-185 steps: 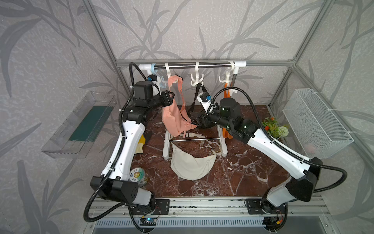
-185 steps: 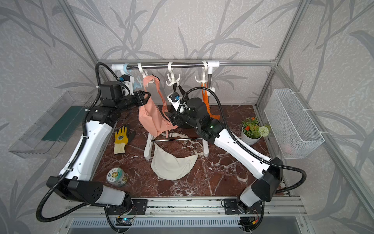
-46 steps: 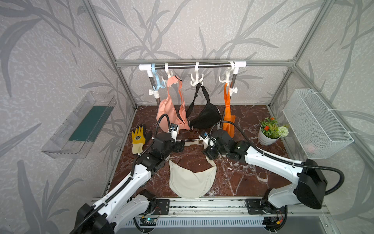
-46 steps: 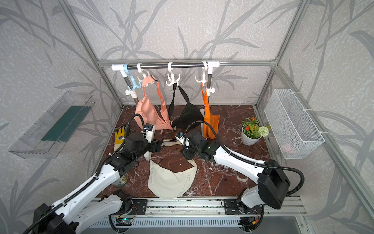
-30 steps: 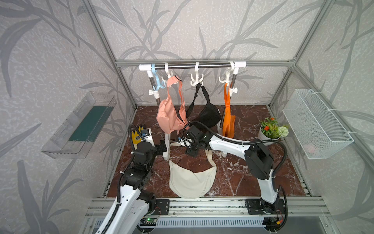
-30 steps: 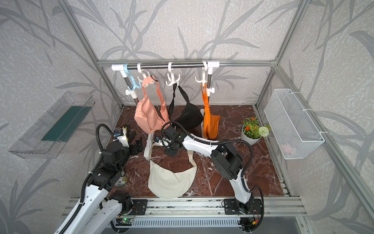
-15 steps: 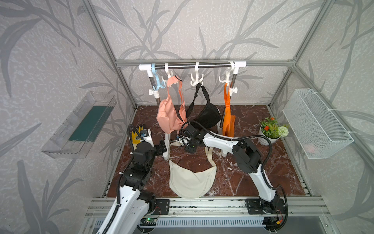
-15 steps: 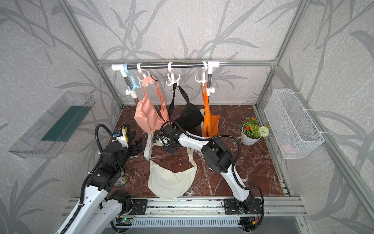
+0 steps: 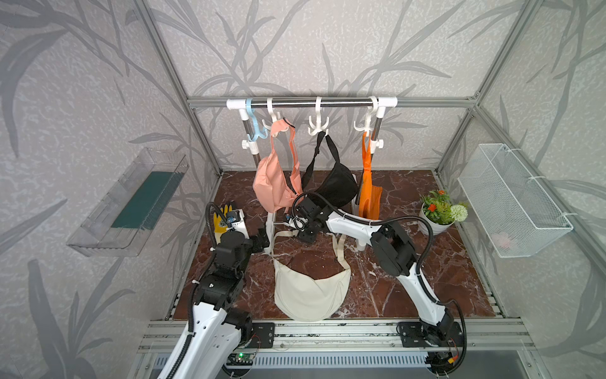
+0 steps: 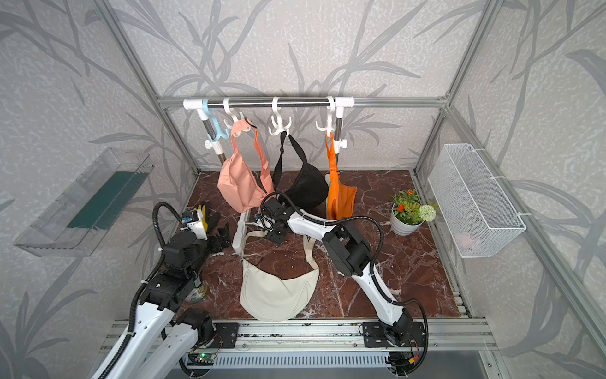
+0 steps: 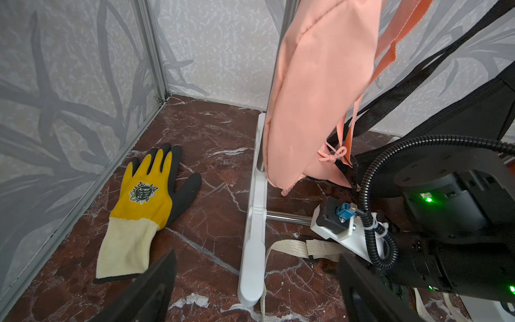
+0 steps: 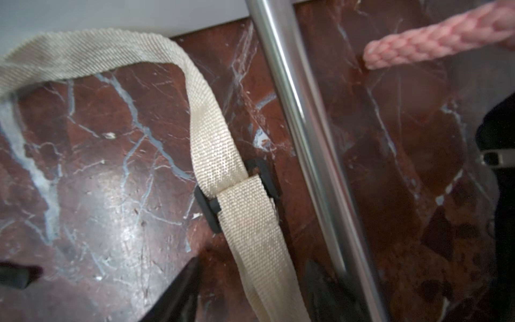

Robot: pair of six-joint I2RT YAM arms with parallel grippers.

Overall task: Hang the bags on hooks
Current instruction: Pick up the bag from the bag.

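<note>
the right tool (image 9: 304,233) has settled low by the rack (image 9: 311,104), beyond the cream bag (image 9: 310,292) lying flat on the desk (image 9: 426,279). its jaws are narrowing astride the bag's strap (image 12: 245,212) — a gap shows each side, so no pinch yet. the left tool (image 9: 261,241) stays wide open, empty. the blue hook (image 9: 254,131) hangs free — lifting looks next.

Bag (image 9: 311,292) flat on counter (image 9: 459,262), in front of rack (image 9: 344,104); glove (image 11: 142,195) at rack's left, plant (image 9: 441,210) at its right.
</note>
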